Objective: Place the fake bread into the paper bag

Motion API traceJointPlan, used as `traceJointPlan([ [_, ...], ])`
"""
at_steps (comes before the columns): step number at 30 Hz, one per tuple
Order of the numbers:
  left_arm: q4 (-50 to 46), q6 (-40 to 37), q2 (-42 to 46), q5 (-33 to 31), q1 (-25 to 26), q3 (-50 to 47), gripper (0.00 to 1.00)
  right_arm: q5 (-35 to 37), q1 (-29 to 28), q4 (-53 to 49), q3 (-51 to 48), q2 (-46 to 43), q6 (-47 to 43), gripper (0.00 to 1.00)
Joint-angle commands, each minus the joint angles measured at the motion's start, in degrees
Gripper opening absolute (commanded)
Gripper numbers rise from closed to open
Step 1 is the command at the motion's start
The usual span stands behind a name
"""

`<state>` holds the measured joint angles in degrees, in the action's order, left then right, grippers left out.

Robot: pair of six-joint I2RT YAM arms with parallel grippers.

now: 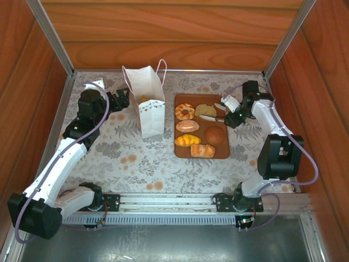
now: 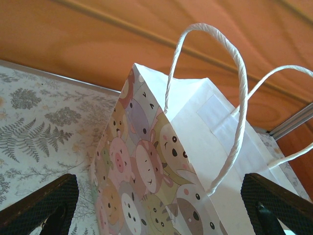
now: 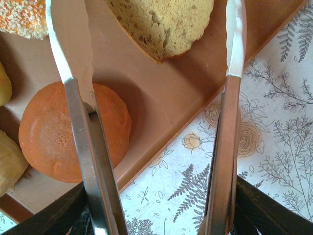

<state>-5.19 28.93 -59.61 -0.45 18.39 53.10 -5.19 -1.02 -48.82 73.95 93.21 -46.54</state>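
Right pincer, gripping a pair of metal tongs whose blades are gaping wide, is hovering over the tray, nearer the bread than the left arm. Round dark bun is lying under the left blade, the pale slice beyond, between the tips. Left pincer, spread open and holding nothing, is sitting just beside the paper bag.

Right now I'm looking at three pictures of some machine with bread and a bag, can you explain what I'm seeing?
These are two robot arms bolted at a table's near edge. One picture looks down from above; the other two come from cameras on each wrist. On the flowered table stand a paper bag and a brown tray of fake bread. The left hand is open beside the bag; its wrist camera sees the bag's cartoon-animal side. The right hand holds metal tongs, open above the tray near a round bun and a pale slice.
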Motion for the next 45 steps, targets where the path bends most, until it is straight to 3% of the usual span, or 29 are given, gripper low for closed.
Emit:
traceJointPlan([
  [1, -0.22, 0.17, 0.54, -1.13, -0.12, 0.64, 0.91, -0.35, 0.48, -1.53, 0.06, 1.13, -3.08, 0.68],
  [19, -0.29, 0.09, 0.46, -1.15, -0.11, 0.65, 0.91, 0.89, 0.24, -1.15, 2.52, 6.49, -2.40, 0.68],
  [32, -0.48, -0.05, 0.28, -1.29, -0.13, 0.69, 0.91, 6.22, -4.54, 2.07, 4.41, 11.11, -2.15, 0.67],
  [45, -1.32, -0.91, 0.81, -2.28, -0.11, 1.37, 0.91, 11.84, -5.08, 5.49, 1.64, 6.74, 0.78, 0.54],
])
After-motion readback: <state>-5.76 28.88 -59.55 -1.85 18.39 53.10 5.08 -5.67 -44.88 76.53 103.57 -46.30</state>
